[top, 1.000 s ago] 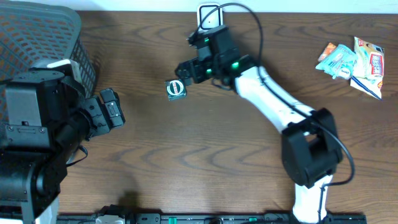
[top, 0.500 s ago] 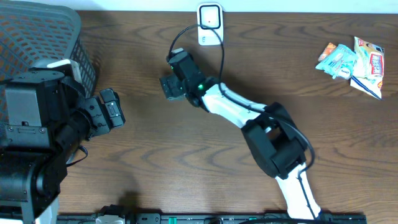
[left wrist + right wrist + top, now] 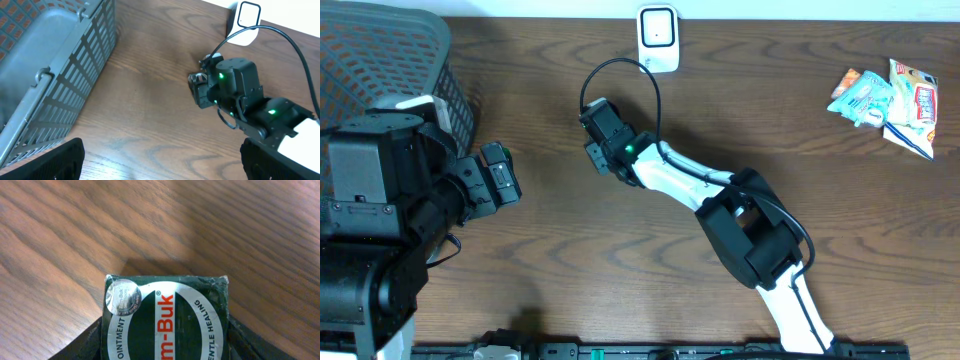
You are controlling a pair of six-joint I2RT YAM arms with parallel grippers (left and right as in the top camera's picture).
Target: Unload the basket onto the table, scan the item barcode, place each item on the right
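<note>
The item is a dark green ointment box [image 3: 167, 320] with a white ring and red lettering, lying on the wooden table with its label up. My right gripper [image 3: 165, 350] reaches over it, and its dark fingers [image 3: 85, 347] press against both sides of the box. No barcode shows on the visible face. From overhead the right gripper [image 3: 601, 150] covers the box, left of the table's middle. The white scanner [image 3: 658, 27] stands at the far edge, behind and to the right of it. My left gripper [image 3: 162, 160] hangs wide open over bare wood, near the basket.
A grey mesh basket [image 3: 380, 60] fills the far left corner and shows in the left wrist view as a basket wall [image 3: 60, 75]. Several snack packets [image 3: 885, 95] lie at the far right. The right arm's cable loops between the scanner and the gripper.
The right arm came down onto the green box, and its jaws closed in around it. The left arm stayed still and open.
</note>
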